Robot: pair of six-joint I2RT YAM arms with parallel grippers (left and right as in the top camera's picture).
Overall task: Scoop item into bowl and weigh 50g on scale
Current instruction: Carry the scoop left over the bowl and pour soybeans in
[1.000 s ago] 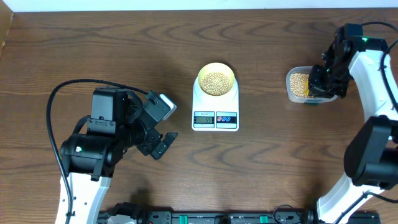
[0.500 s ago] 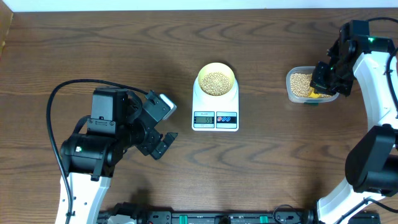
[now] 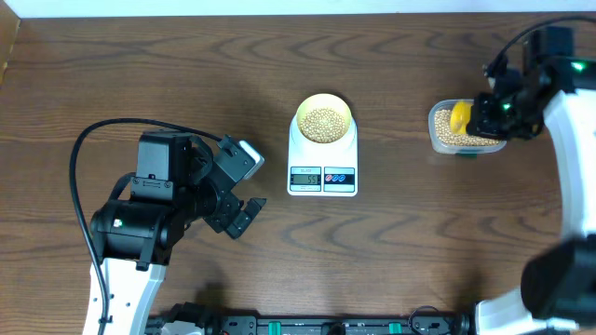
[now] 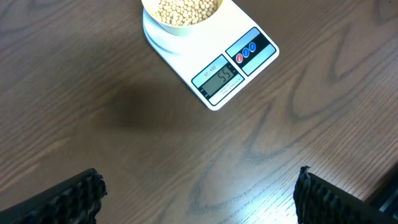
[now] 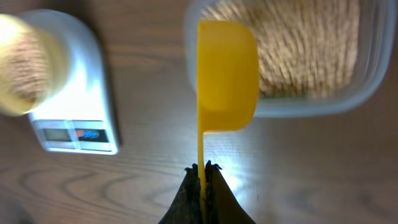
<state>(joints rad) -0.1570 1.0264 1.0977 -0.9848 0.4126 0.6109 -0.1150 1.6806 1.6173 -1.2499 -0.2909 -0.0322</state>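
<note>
jaws of the right gripper (image 5: 202, 169) clenched on the thin handle of the yellow spoon (image 5: 227, 74); left gripper (image 3: 247, 189) jaws spread wide, empty.
the smooth plastic spoon's rounded cup hangs over the clear tub (image 3: 434, 130) of beans. small round tan beans (image 3: 323, 120) also fill the round cream bowl (image 3: 300, 116) on the white rounded scale (image 3: 322, 177), mid-table, on dark wood-grain table (image 3: 186, 74).

**Right wrist feed blurred**

Overhead gives me soft, even light. My left wrist view is sharp, a faint shadow darkening the table (image 4: 130, 115). On the right wrist, beans (image 5: 305, 50) and scale (image 5: 81, 93) smear with blur; the yellow spoon (image 5: 227, 74) reads crisp, pale glare below it.
</note>
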